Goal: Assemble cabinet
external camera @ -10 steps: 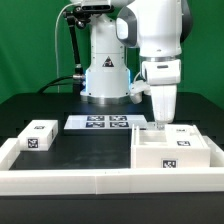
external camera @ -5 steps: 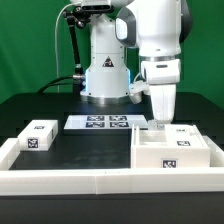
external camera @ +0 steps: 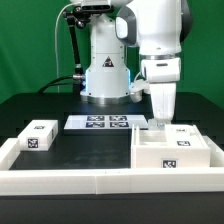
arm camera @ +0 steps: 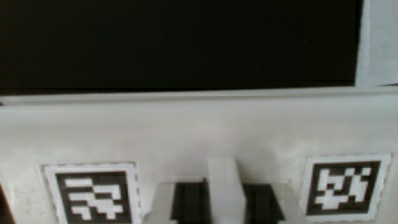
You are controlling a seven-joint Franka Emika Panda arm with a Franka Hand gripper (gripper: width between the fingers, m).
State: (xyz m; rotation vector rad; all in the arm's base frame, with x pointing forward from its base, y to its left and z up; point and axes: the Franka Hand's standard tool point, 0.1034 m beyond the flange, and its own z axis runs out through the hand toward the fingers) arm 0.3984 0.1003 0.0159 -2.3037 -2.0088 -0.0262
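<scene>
White cabinet [external camera: 172, 150] [arm camera: 196, 125] sitting on black tabletop [external camera: 90, 145], exterior view's right | hand [external camera: 157, 124] hanging low at its rear edge | grip: nearly shut on something

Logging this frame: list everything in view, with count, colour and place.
cabinet: one, white, tagged, at the exterior view's right.
small block: one, white, tagged, at the exterior view's left.
marker board: one, white, several tags, flat before the robot's base.
border rail: one, white, along the near edge.
table: one, black.
arm: one, white, centre.
gripper: one, at the cabinet's rear edge; nearly shut on something.
</scene>
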